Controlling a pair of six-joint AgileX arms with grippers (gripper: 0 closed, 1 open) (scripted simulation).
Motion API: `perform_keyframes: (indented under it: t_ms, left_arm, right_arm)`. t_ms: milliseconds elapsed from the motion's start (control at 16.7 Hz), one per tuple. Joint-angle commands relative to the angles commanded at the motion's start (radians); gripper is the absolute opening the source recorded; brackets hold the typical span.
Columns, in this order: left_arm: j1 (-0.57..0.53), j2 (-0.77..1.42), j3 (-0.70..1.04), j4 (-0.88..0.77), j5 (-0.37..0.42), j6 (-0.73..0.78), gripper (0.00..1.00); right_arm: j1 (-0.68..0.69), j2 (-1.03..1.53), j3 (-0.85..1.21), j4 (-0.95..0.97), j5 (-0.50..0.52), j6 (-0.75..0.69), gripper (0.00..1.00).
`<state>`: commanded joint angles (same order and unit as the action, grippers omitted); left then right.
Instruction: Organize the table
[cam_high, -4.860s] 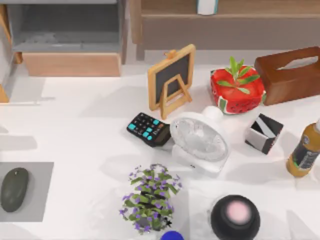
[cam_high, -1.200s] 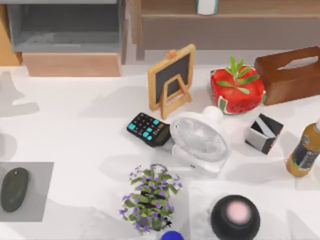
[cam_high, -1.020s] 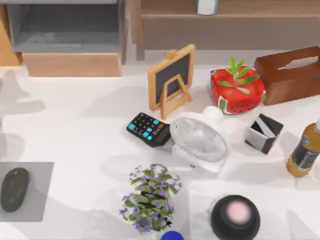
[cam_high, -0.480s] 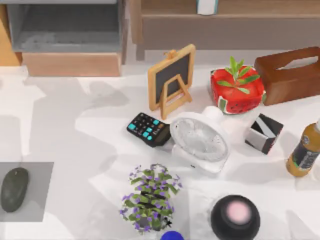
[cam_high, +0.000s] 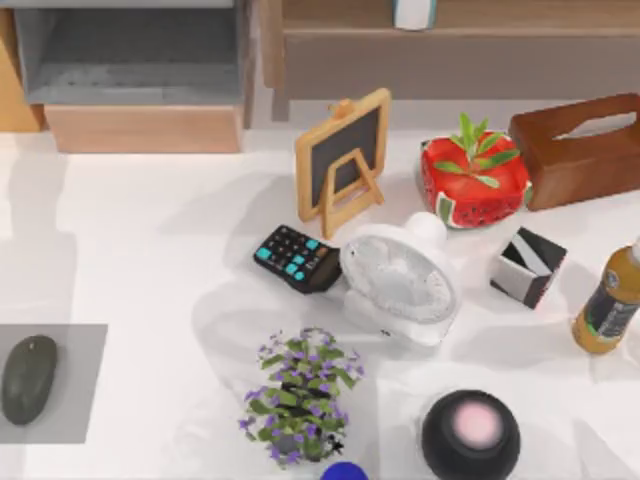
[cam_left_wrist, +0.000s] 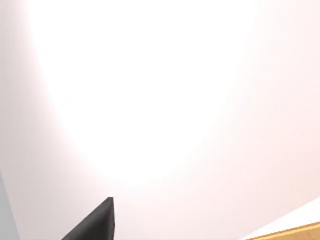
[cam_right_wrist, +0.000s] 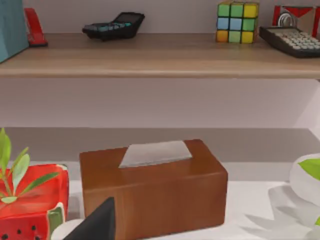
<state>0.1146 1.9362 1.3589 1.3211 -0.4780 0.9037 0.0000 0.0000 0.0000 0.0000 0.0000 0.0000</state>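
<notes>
Spreading across the frame, the table (cam_high: 140, 250) holds: mouse (cam_high: 27, 378) on a grey pad (cam_high: 85, 345), lower left; calculator (cam_high: 296, 258) touching a white fan (cam_high: 398, 282), centre; chalkboard easel (cam_high: 343, 158) above them; purple-flowered plant (cam_high: 298, 396), bottom centre; tissue box (cam_high: 580, 148), upper right; the state of either gripper cannot be told

I saw one dark fingertip (cam_left_wrist: 97, 222) of my left gripper in its wrist view, and one dark fingertip (cam_right_wrist: 100, 222) of my right gripper likewise.
</notes>
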Motion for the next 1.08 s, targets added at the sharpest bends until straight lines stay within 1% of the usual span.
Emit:
perform_keyframes:
  t_ms: [120,240,420,540,660,780,900,1080]
  left_arm:
    - [-0.08,-0.004,0.034,-0.032,-0.083,-0.097,1.0]
    - [-0.186,-0.019,0.057,-0.08,-0.156,-0.198,1.0]
    - [-0.391,-0.042,0.085,-0.175,-0.244,-0.351,1.0]
    - [-0.544,-0.037,0.108,-0.251,-0.284,-0.452,1.0]
    - [-0.68,-0.003,0.141,-0.338,-0.308,-0.55,1.0]
    - [-0.783,0.068,0.187,-0.438,-0.32,-0.641,1.0]
    - [-0.845,0.174,0.253,-0.539,-0.316,-0.722,1.0]
    - [-0.889,0.334,0.367,-0.664,-0.291,-0.821,1.0]
  right_arm:
    - [0.0,0.0,0.0,0.0,0.0,0.0,1.0]
    - [0.0,0.0,0.0,0.0,0.0,0.0,1.0]
    - [0.0,0.0,0.0,0.0,0.0,0.0,1.0]
    - [0.0,0.0,0.0,0.0,0.0,0.0,1.0]
    - [0.0,0.0,0.0,0.0,0.0,0.0,1.0]
    - [0.0,0.0,0.0,0.0,0.0,0.0,1.0]
    - [0.0,0.0,0.0,0.0,0.0,0.0,1.0]
    - [0.0,0.0,0.0,0.0,0.0,0.0,1.0]
